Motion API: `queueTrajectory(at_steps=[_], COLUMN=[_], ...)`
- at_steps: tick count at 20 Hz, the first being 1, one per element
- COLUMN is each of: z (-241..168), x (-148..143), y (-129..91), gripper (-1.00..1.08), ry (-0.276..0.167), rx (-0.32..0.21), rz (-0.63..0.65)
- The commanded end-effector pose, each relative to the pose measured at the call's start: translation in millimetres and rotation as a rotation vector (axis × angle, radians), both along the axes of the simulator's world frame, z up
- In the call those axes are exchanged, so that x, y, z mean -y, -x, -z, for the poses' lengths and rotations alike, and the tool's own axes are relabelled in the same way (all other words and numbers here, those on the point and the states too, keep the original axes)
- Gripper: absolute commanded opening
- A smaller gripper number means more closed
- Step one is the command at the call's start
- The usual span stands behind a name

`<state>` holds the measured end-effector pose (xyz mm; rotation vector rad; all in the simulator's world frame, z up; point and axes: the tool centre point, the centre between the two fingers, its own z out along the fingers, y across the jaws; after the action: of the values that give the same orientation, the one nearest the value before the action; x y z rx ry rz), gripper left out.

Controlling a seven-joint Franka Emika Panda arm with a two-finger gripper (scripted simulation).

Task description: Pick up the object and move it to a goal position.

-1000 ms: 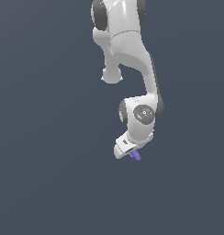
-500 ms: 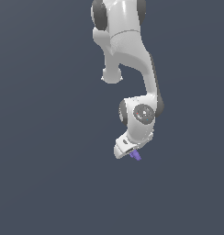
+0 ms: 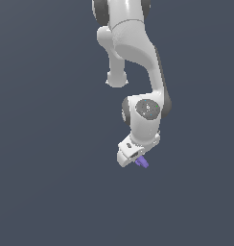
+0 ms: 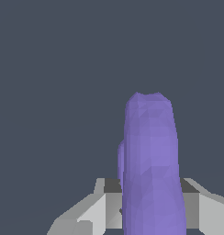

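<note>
The exterior view stands well back from the arm (image 3: 138,72) and takes it in whole, from its upper links down to the jaws, against a plain dark grey ground. It faces the arm from the front and above, with the jaws pointing down. The wrist view sits just behind the jaws and looks out along them, very near. The purple object (image 4: 153,170) between the jaws fills much of it. Both views share only the jaws' tips and that object (image 3: 143,162).
</note>
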<state>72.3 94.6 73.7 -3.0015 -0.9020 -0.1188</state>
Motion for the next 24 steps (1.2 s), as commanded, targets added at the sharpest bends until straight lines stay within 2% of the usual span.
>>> queueTrajectory(at_steps=[1,12,24], z=[-19,-125,-226], x=[4,25,47], y=[-7,-33,-43], gripper=[-1.0,-1.0,-1.0], ry=[-0.01,-0.071,-0.133], rx=[0.033,0.212,0.378], rz=[-0.028,-0.187,-0.337])
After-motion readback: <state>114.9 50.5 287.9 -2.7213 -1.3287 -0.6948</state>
